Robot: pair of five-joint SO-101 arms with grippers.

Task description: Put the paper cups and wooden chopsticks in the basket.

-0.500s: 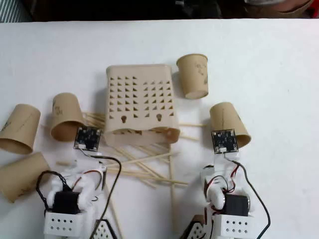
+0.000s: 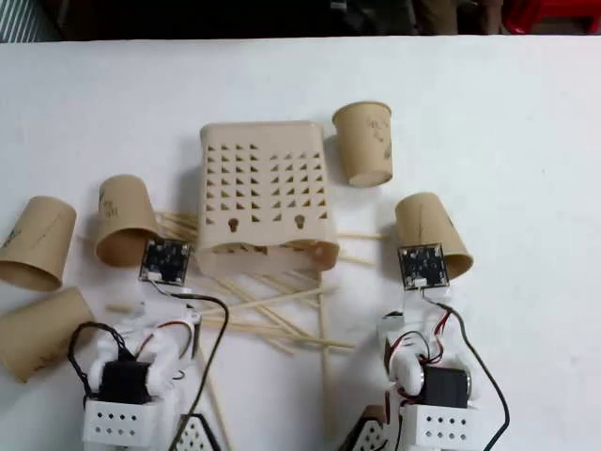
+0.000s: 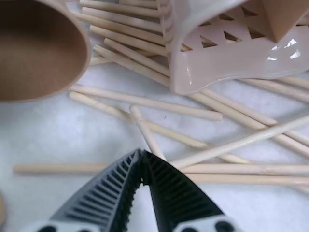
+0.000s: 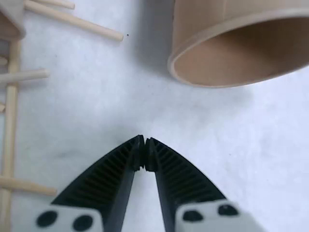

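Left jaws: closed tip to tip, holding nothing, low over the chopsticks (image 3: 145, 104) (one stick runs straight off the tips). Just ahead, near cup (image 3: 38, 53) lies on its side on one flank. The basket (image 3: 227, 72) rests on the sticks on the other.

Right jaws: also closed and empty, over bare worktop (image 4: 241, 145). Right cup (image 4: 241, 53) lies on its side just ahead.

Farther out: far cup (image 2: 363, 143) beside the basket's far corner, outer cups (image 2: 36, 242) well off to the left jaws' left.

Progress, my read: zero. All five cups and every stick are outside. The basket looks tipped over and likely needs righting first.
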